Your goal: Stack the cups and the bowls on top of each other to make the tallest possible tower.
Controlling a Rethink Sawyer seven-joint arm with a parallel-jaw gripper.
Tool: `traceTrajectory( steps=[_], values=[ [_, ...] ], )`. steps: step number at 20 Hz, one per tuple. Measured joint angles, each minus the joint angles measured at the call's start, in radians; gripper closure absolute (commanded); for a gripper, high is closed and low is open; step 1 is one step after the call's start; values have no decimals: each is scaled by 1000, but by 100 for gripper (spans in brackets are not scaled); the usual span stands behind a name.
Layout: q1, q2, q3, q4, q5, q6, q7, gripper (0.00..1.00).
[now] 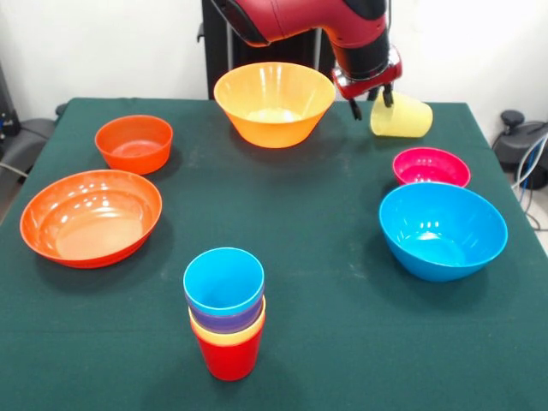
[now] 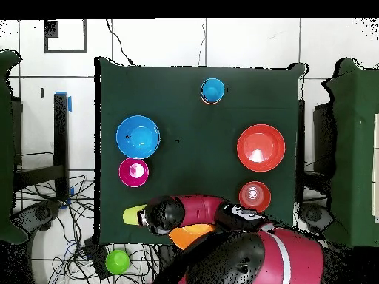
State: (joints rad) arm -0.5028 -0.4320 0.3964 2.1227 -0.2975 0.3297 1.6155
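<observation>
The gripper (image 1: 373,104) pinches the pale yellow cup (image 1: 401,117) by its rim — tilted sideways. It looks light and slippery — a rim hold suits it.

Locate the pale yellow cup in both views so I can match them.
Front view: pale yellow cup at upper right, tilted on its side at the gripper, above the small magenta-pink bowl.
Overhead view: pale yellow cup at lower left, just below the small magenta-pink bowl.
Shared landmark: the small magenta-pink bowl.
</observation>
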Motion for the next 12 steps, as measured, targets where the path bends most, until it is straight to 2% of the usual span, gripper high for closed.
traceTrajectory(
  steps=[12],
  values=[
    [-29,29,65,18,19,0,0,0]
  ],
)
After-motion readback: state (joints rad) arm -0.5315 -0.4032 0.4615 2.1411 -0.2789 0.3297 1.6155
